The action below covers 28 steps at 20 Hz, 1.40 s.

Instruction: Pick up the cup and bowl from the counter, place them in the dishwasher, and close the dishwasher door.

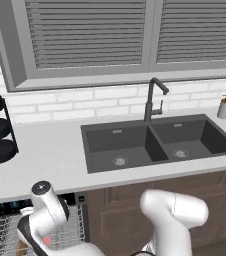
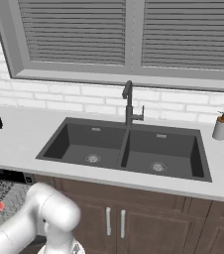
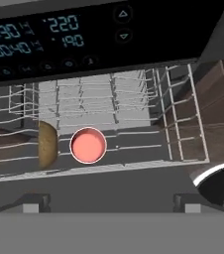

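Hovering over the dishwasher (image 3: 109, 64), the gripper (image 3: 111, 202) is standing wide open and holding nothing. The cup (image 3: 88, 145) is sitting mouth-up in the wire rack (image 3: 183, 119), with the bowl (image 3: 47, 144) just beside it, apparently on edge. Both dishes are looking stowed, so the loading step is seeming finished and closing the door is what remains. That next move is calling for backing the hand clear of the rack, then getting under the lowered door and pushing it up. Lit digits on the black control strip (image 3: 59, 34) are reading "220" and "190"; the others are blurring.
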Motion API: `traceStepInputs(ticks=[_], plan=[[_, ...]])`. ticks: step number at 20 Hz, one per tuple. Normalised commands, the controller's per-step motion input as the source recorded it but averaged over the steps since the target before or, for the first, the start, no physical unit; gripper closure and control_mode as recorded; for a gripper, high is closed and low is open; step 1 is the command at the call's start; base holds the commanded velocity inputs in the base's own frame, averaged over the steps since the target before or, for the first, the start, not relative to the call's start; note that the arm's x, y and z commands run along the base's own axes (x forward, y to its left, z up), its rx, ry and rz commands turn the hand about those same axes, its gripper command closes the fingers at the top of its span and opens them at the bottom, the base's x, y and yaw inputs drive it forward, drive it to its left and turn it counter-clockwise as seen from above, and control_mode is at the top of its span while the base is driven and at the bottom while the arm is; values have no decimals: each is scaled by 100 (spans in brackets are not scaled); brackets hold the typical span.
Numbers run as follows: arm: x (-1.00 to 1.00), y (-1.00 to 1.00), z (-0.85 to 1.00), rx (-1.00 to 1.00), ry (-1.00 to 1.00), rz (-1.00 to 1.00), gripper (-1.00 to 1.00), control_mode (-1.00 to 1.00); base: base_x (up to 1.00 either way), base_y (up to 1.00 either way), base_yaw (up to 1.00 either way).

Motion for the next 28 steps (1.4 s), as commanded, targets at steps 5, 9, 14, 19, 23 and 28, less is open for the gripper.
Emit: traceStepInputs(ticks=[5, 9, 14, 19, 23, 28], plan=[[-15, -53, 15, 16, -1, 0, -100, -100, 0, 0, 0], [-6, -40, 11, 13, -1, 0, -100, -100, 0, 0, 0], [0, -24, 8, 7, 0, 0, -100, -100, 0, 0, 0], [-4, -1, 15, 4, 0, 1, -100, -100, 0, 0, 0], [-4, 4, 2, 2, 0, 0, -100, -100, 0, 0, 0], [-19, 0, 27, 0, -5, 0, -100, -100, 0, 0, 0]])
